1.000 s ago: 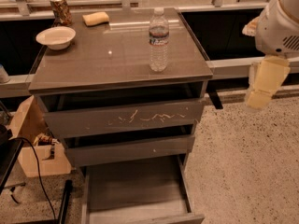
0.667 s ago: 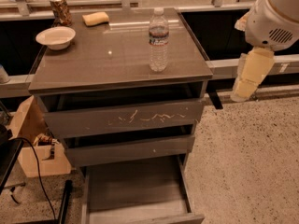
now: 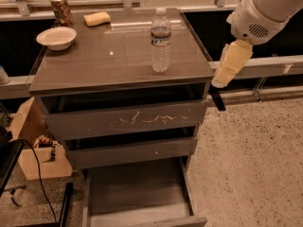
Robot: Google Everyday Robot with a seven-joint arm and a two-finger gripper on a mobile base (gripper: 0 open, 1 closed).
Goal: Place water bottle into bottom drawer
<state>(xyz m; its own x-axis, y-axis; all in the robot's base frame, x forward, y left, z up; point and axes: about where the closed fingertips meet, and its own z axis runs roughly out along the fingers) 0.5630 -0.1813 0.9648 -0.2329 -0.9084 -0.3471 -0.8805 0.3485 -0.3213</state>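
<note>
The water bottle stands upright on the cabinet top, right of the middle. It is clear and ribbed, with a white cap and a dark label band. The bottom drawer is pulled open below the two upper drawers, and its grey inside is bare. My gripper, cream-coloured under the white arm, hangs beside the cabinet's right edge, to the right of the bottle and a little lower. It is apart from the bottle and holds nothing that I can see.
A white bowl, a brownish can and a yellow sponge-like block sit at the back left of the top. The scratched upper drawer and the middle drawer are slightly open. A cardboard box stands left on the floor.
My gripper has moved left, from out over the floor to the cabinet's right edge, nearer the bottle. The bottle and the drawers have not moved.
</note>
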